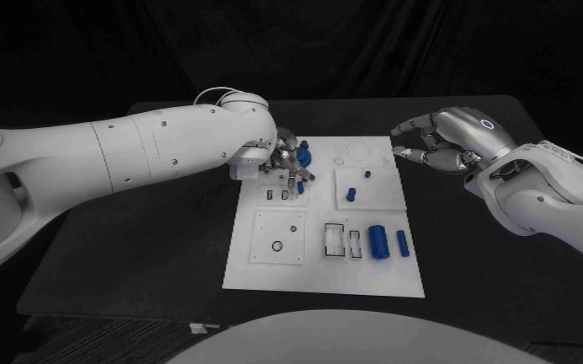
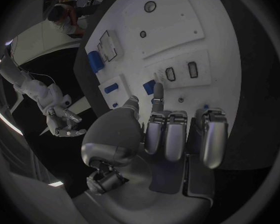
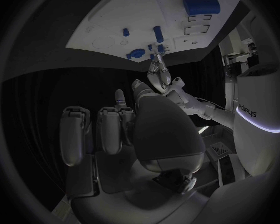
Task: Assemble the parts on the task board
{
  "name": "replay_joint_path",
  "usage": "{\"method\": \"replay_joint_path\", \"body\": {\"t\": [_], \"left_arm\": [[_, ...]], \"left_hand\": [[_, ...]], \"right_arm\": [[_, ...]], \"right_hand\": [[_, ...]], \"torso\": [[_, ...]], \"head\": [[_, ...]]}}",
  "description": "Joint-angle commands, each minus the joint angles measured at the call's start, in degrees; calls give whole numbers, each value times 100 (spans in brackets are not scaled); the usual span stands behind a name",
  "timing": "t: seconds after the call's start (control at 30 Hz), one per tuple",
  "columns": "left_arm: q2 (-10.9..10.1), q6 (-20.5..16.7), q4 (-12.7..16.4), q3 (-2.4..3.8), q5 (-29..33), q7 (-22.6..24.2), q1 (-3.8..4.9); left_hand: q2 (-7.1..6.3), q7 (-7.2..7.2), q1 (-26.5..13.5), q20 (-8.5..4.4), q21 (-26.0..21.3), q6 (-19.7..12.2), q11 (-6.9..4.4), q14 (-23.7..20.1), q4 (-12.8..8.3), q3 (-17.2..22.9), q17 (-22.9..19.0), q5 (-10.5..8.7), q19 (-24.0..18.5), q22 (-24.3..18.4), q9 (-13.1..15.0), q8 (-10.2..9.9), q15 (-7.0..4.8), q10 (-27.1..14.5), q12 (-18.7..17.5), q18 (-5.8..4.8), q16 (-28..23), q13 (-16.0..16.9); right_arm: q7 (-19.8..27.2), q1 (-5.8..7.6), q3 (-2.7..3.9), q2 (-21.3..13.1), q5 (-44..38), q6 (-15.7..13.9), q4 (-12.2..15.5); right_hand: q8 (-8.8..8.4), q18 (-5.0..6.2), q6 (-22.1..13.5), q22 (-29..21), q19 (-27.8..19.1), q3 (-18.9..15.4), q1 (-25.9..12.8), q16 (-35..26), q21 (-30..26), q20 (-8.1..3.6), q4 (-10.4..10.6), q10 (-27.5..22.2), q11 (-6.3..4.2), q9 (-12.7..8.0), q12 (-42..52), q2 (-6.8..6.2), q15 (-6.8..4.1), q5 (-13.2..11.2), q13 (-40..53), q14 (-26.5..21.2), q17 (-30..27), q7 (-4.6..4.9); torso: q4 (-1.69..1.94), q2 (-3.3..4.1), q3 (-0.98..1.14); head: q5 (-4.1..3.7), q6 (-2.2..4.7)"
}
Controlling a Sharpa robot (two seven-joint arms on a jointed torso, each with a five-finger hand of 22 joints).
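Though several blue parts lie loose on the task board, I judge assembly partly done: small pegs stand seated. My left hand works a blue piece at the board's far edge; grip uncertain. My right hand hovers beside the board, fingers curled, holding nothing.

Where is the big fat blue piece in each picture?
Head view: the big blue piece lies at the near right of the task board.
Left wrist view: the big blue piece lies by the board's edge.
Right wrist view: it lies at the circle's rim.
Shared landmark: the rectangular slots beside it.
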Motion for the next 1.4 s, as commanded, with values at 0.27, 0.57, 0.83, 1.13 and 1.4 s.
{"method": "replay_joint_path", "body": {"t": [0.27, 0.57, 0.83, 1.13, 1.4], "left_arm": [[19, -43, -46, 6, 0, -40, -75], [22, -34, -55, 6, 0, -26, -92], [61, -3, -88, 6, 0, -16, -109], [127, 22, -130, 6, 0, 24, -136], [145, 82, -148, 6, 0, 11, -146]], "left_hand": [[65, 0, 14, -44, -36, -86, -17, 606, -24, 76, 1509, 55, 85, 1001, 80, -19, -30, 598, 20, -45, 15, 1509], [65, 1, 82, -43, -23, -124, -17, 606, -102, 136, 1509, 108, 116, 1029, 168, -43, -31, 598, 20, -54, 15, 1509], [66, -8, 135, -48, -29, -123, -25, 606, -170, 192, 1509, 180, 116, 1027, 247, -52, -37, 598, 20, -52, 15, 1509], [65, -10, 149, -51, -39, -130, -28, 606, -197, 217, 1509, 218, 106, 1016, 282, -63, -40, 598, 20, -49, 15, 1509], [67, -9, 140, -52, -47, -128, -28, 606, -201, 225, 1509, 177, 97, 1007, 308, -69, -42, 598, 20, -45, 15, 1509]], "right_arm": [[-93, -14, 3, 12, 6, -33, -6], [-89, -15, 3, 10, 7, -35, -6], [-86, -20, 3, 24, 7, -33, -24], [-57, -28, 3, 37, 44, -41, -58], [-60, -32, 3, 44, 56, -22, -70]], "right_hand": [[-8, -110, 41, 1359, 381, 22, 5, 32, 14, 28, -23, 275, 35, -9, -11, 46, 33, 42, 31, 335, -11, 0], [-8, -111, 48, 1360, 383, 22, 8, 37, 17, 29, -26, 275, 37, -11, -11, 40, 34, 49, 30, 336, -3, 2], [-7, -107, 54, 1355, 376, 23, 11, 31, 4, 30, -29, 273, 39, -12, -16, 38, 35, 53, 22, 334, -17, 3], [-2, -108, 79, 1357, 378, 17, -6, 34, 8, 34, -16, 272, 48, -15, -17, 35, 39, 41, 19, 334, -13, 11], [-2, -108, 84, 1357, 378, 14, -11, 32, 8, 35, -12, 272, 50, -16, -17, 33, 41, 34, 18, 333, -18, 12]], "torso": [[4, -3, 1], [4, -4, 1], [7, -5, 0], [2, -6, 2], [-2, -6, 5]], "head": [[9, -1], [3, -1], [-1, -1], [-21, -1], [-36, -1]]}}
